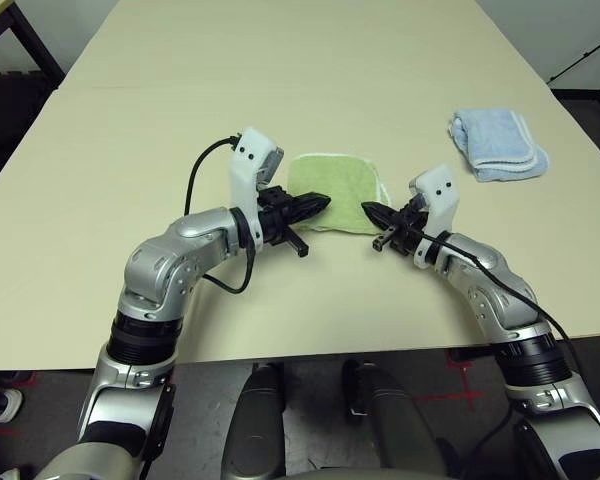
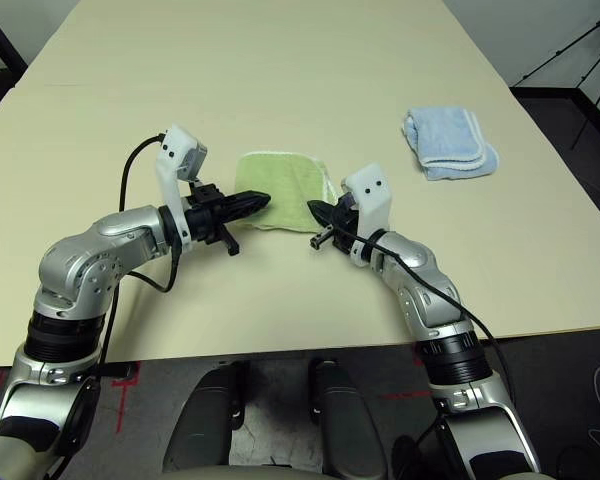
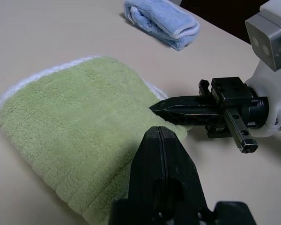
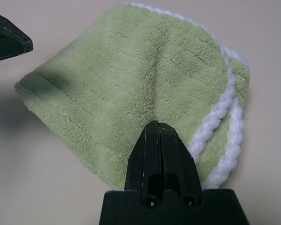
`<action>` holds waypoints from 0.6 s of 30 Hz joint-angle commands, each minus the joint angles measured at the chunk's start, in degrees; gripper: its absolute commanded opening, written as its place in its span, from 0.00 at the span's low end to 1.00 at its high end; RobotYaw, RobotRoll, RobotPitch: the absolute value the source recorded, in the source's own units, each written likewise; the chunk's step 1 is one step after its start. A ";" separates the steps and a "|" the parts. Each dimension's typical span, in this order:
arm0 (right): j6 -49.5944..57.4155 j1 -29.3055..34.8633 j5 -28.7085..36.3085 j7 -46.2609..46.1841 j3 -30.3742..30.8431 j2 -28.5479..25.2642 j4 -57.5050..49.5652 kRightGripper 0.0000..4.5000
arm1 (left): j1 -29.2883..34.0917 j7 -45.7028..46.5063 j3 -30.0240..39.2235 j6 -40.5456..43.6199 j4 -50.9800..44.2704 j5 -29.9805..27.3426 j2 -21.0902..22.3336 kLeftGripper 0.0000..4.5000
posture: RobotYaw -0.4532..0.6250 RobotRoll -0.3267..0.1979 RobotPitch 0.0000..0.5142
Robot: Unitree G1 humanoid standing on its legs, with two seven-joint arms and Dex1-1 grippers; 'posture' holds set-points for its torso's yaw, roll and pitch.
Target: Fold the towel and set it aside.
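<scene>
The left gripper [image 1: 318,204], its two black fingers pressed together with nothing between them, hangs over the near left corner of the towel [image 1: 337,190], pointing toward the robot's right. Opposite it, the right gripper [image 1: 372,211] is likewise closed and empty, its tip at the towel's near right edge and aimed back toward the left one; whether either tip actually touches the cloth cannot be told. In the left wrist view the right gripper's tip [image 3: 161,106] sits at the green cloth's edge, just beyond the left gripper's own closed fingers [image 3: 160,154].

The light green towel lies folded on the table [image 1: 180,110], between the two tips and a little beyond them, roughly mid-table in front of the robot. In the right wrist view its layers stack unevenly, with two runs of white stitched edging [image 4: 220,112] showing one over the other along one side, and a rounded folded edge on the opposite side.

A smaller pale blue towel [image 1: 498,145], also folded, rests well apart toward the far right of the table, near its right edge. Bare tabletop spreads wide on the left and beyond the green towel. The near table edge runs just below both silver forearms.
</scene>
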 commanded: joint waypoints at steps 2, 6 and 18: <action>-0.58 -0.99 0.01 -0.43 -1.81 0.30 2.11 0.00 | 1.61 1.09 -3.51 -3.14 2.01 4.31 -0.78 0.01 | 0.54 0.62 0.40; -0.59 -2.68 0.18 -0.50 -2.43 0.91 2.60 0.00 | 1.24 2.84 -5.59 -6.42 5.42 8.91 -1.55 0.01 | 0.54 0.62 0.39; -0.32 -2.43 -0.03 0.01 -2.35 0.75 2.00 0.00 | -0.14 5.63 -7.25 -12.04 13.25 17.89 -4.20 0.01 | 0.53 0.62 0.37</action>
